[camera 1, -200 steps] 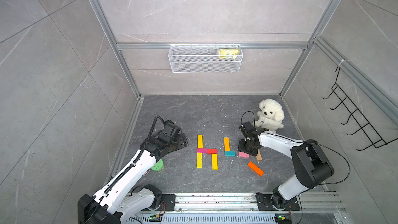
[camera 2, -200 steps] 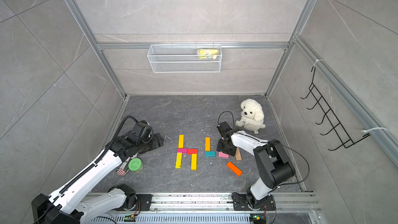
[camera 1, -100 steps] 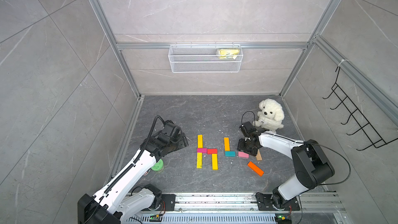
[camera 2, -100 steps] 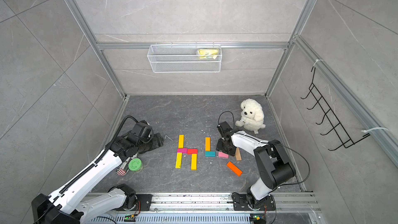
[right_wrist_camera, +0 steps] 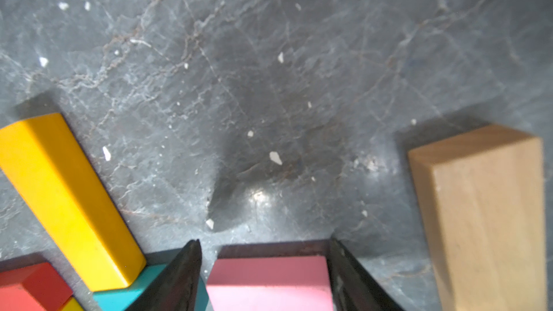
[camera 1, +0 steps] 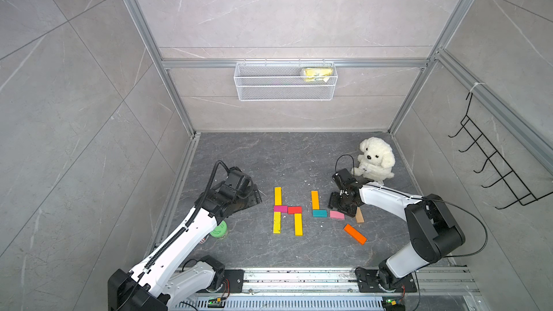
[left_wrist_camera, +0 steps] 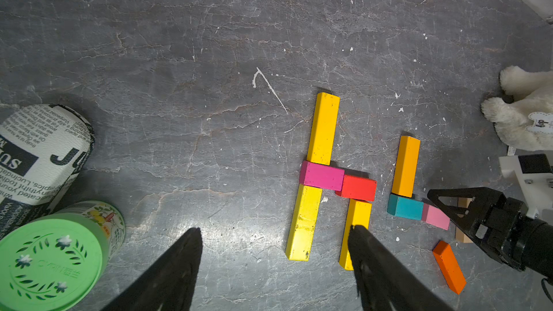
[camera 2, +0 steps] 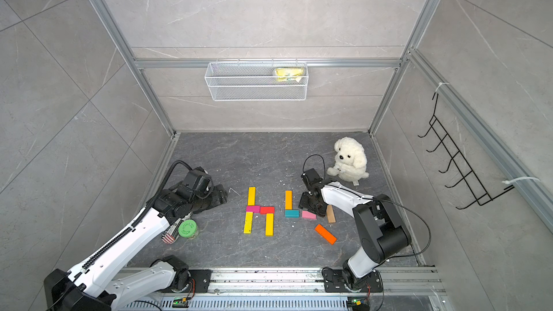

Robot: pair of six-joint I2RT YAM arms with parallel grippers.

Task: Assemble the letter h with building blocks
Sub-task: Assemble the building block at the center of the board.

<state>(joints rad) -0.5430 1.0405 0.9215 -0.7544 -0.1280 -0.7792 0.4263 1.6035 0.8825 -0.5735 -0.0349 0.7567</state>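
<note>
At left the left gripper [left_wrist_camera: 275,228] hangs wide open and empty, one h [camera 1: 294,210] lies finished in the middle, and at right the right gripper [right_wrist_camera: 264,240] is easing its jaws off the pink block [right_wrist_camera: 269,282], set just right of the teal block [camera 1: 319,213], so tan bar [camera 1: 359,215] and orange bar [camera 1: 355,233] likely follow.

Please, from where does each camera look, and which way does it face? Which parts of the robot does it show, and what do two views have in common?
Top views: high above the front, facing down toward the back wall; both show the left arm, the right arm and the building blocks.
Right wrist: close over the floor, facing down; the right hand straddles the pink block.
Left wrist: higher, facing down over the blocks; shows the left hand and the right hand.
Shared: both wrist views show the pink block.
</note>
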